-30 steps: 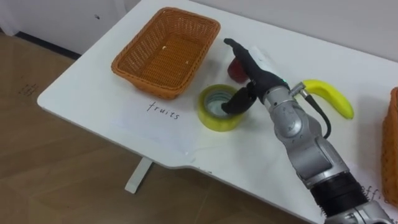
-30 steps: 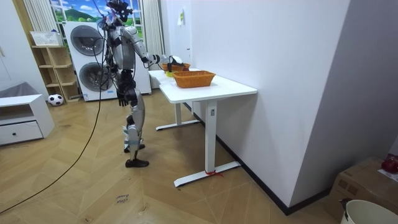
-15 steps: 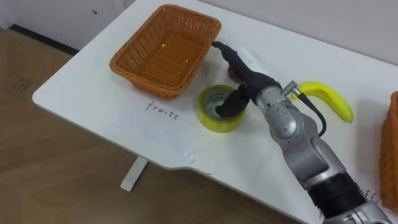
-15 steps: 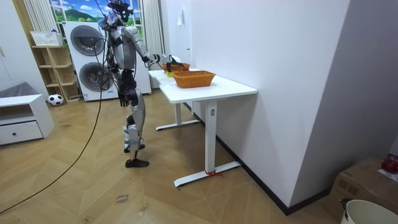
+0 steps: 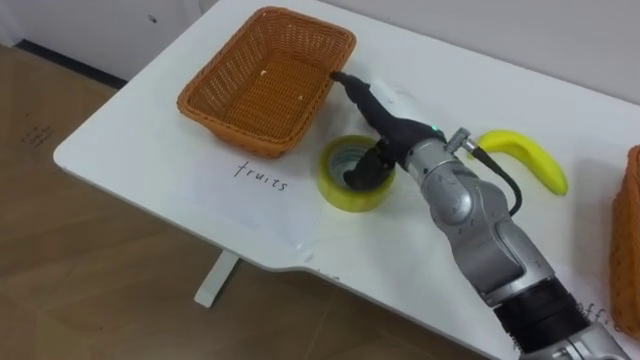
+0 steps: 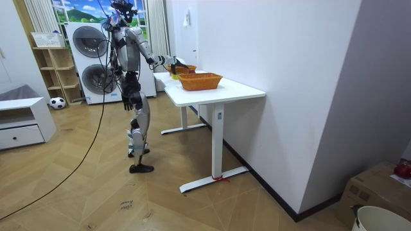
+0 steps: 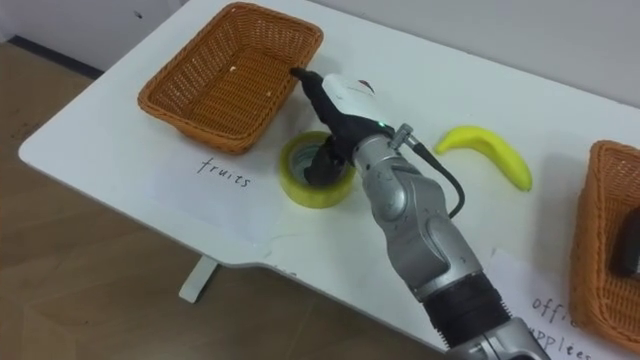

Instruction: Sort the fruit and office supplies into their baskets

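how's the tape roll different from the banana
The yellow tape roll is a ring lying flat; the banana is a curved solid. The tape roll sits beneath the thumb of the right hand; the banana lies apart, right of the arm. Both are yellow and on the table.

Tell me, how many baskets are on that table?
2. One wicker basket sits at the left end of the table; the other basket is at its right edge, partly cut off.

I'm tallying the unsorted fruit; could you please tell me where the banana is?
In the left eye view, the banana lies on the white table toward the right side, between the yellow tape roll and the right-hand basket.
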